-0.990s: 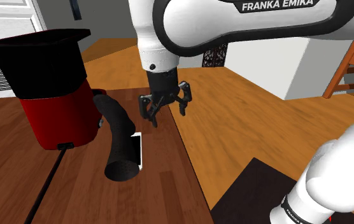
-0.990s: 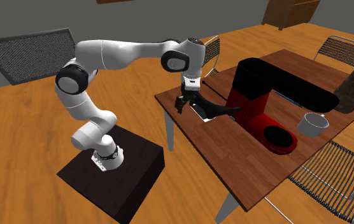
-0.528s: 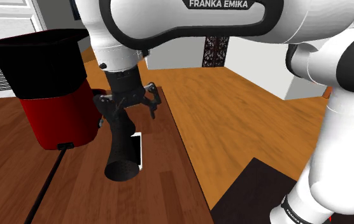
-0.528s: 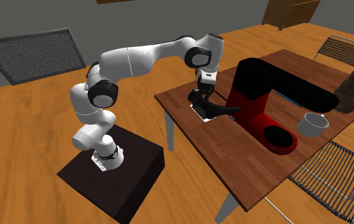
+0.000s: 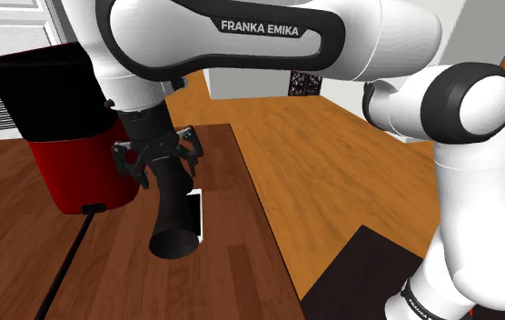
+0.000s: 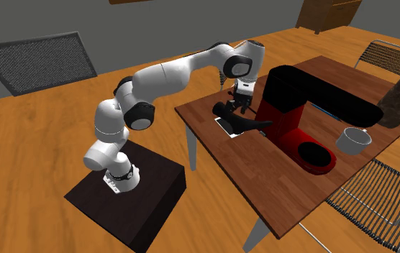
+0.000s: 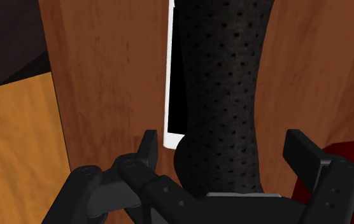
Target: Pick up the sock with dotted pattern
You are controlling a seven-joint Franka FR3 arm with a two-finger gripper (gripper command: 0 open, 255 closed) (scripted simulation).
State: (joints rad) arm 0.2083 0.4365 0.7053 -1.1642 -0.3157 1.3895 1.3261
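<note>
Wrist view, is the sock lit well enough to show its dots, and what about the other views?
Wrist view: the black sock is evenly lit, dots plain. Shoulder view: it reads flat black, no dots discernible. Second exterior view: just a dark shape, pattern untellable.

We see a black sock (image 7: pixel 220 95) speckled with small darker dots, a red coffee machine (image 5: pixel 69 173) with a black top, a brown wood-grained table (image 5: pixel 114 273), a white-edged slab (image 7: pixel 169 76) and an all-black gripper (image 7: pixel 223 143).
</note>
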